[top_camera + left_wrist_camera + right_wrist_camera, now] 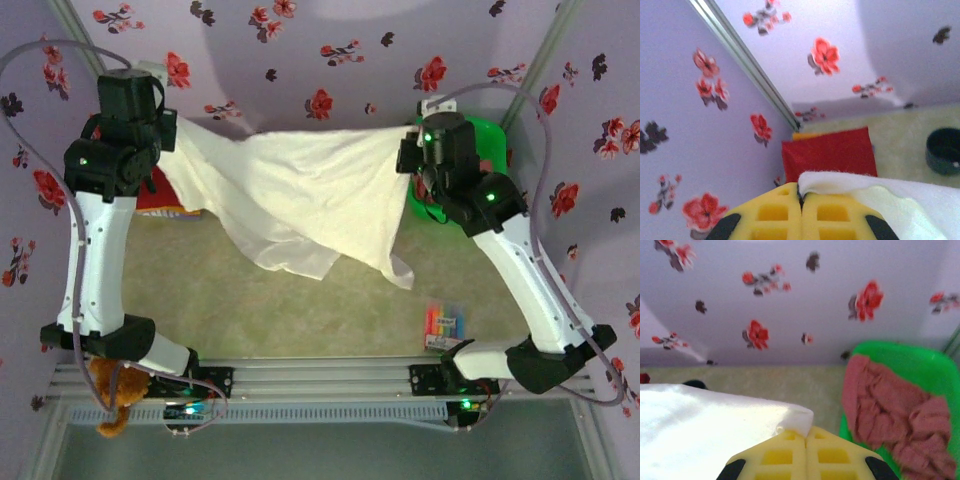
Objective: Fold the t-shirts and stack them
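Across the upper middle of the top view, a white t-shirt hangs spread between the two arms. Its lower edge sags in loose folds toward the table. The left end effector is fully closed, its yellow fingers pressed together on one top corner of the cloth. The right end effector is likewise shut, pinching the opposite corner.

A red t-shirt lies folded flat at the centre of the left wrist view. Crumpled dusty-pink t-shirts fill the green basket at the right of the right wrist view.

The cloth looks thin, light and wholly limp. It droops wherever it is unsupported, so it should drape rather than hold any shape, and it is not fragile. Both pinches are small and near the edge, so a tug could slip them. Corners, hems or shoulder seams seem the best places to hold it.

No print, tag or brand can be read on the shirt. A pack of coloured markers at the lower right of the top view is too small to read.
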